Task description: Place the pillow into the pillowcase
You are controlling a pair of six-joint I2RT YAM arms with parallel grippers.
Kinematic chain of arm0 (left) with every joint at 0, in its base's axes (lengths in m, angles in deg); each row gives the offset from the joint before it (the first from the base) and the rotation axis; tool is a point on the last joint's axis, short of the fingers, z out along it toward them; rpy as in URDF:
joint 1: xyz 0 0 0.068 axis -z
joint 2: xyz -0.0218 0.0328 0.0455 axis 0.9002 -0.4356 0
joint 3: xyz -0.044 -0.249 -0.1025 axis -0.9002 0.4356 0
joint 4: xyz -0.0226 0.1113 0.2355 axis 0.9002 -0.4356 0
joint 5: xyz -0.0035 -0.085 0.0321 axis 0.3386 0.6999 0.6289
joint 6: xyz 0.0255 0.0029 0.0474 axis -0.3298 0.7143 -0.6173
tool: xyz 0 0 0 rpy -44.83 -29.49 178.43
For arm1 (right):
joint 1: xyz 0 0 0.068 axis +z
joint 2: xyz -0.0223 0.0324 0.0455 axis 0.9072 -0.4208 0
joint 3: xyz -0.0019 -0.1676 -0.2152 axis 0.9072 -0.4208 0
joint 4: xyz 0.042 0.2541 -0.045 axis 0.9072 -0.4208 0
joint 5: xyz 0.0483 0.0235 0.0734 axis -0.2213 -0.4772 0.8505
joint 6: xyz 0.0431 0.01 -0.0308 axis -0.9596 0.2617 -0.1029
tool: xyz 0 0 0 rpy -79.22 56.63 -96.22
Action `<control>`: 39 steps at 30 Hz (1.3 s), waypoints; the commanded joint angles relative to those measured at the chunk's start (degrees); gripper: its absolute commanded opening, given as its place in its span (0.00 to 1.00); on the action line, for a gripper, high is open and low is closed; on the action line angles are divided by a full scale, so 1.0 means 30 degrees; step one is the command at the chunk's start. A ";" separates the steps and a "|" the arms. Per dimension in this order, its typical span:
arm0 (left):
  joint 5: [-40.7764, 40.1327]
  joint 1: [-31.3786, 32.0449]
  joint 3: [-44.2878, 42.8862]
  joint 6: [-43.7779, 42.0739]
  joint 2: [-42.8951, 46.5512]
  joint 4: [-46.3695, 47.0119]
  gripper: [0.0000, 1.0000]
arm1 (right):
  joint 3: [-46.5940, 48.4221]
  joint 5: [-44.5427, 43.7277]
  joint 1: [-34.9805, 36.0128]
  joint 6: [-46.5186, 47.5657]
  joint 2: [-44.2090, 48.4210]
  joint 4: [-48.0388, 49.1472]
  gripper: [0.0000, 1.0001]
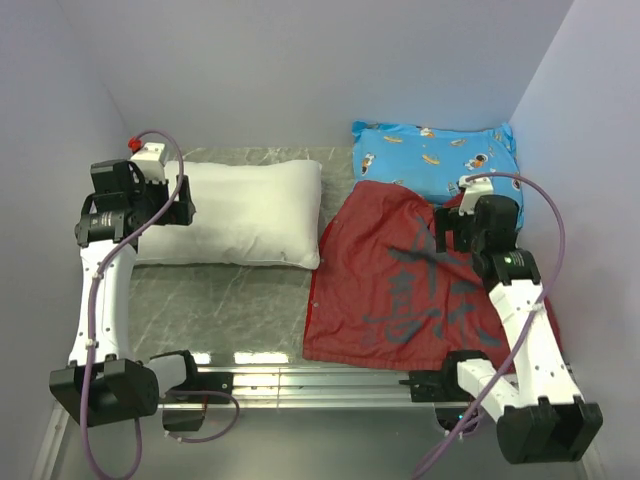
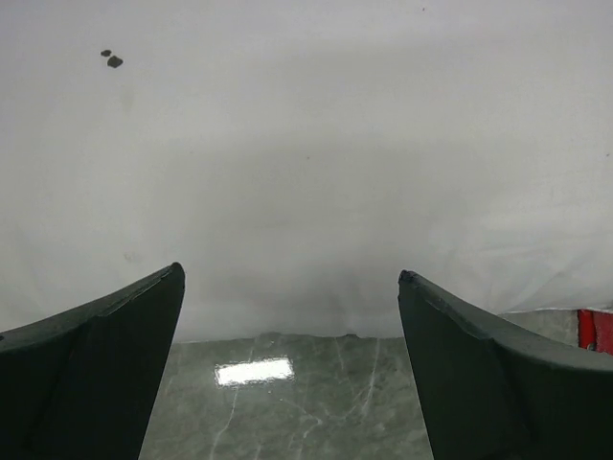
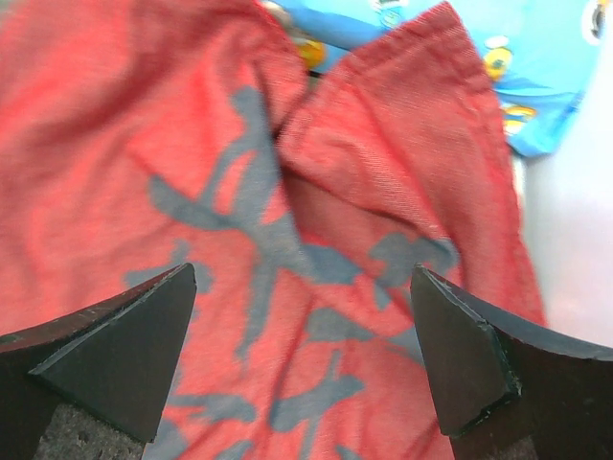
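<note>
The plump white pillow point(image 1: 245, 212) lies at the back left of the marble table and fills the upper left wrist view point(image 2: 306, 163). My left gripper point(image 1: 186, 203) is at the pillow's left end, open and empty, its jaws spread just off the near edge point(image 2: 292, 283). The red pillowcase point(image 1: 405, 285) with dark grey markings lies crumpled on the right half. My right gripper point(image 1: 440, 238) hovers over its far right part, open and empty, with red cloth between the spread jaws point(image 3: 302, 287).
A blue cartoon-print pillow point(image 1: 435, 155) lies at the back right, partly under the pillowcase; it also shows in the right wrist view point(image 3: 498, 57). Lilac walls close in on the left, back and right. A metal rail point(image 1: 300, 385) runs along the near edge.
</note>
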 commanded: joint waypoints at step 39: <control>0.0583 0.0037 -0.3596 0.1478 -0.4713 0.0951 0.99 | 1.3119 -0.5058 -0.7602 0.5361 -1.7083 -0.0654 0.00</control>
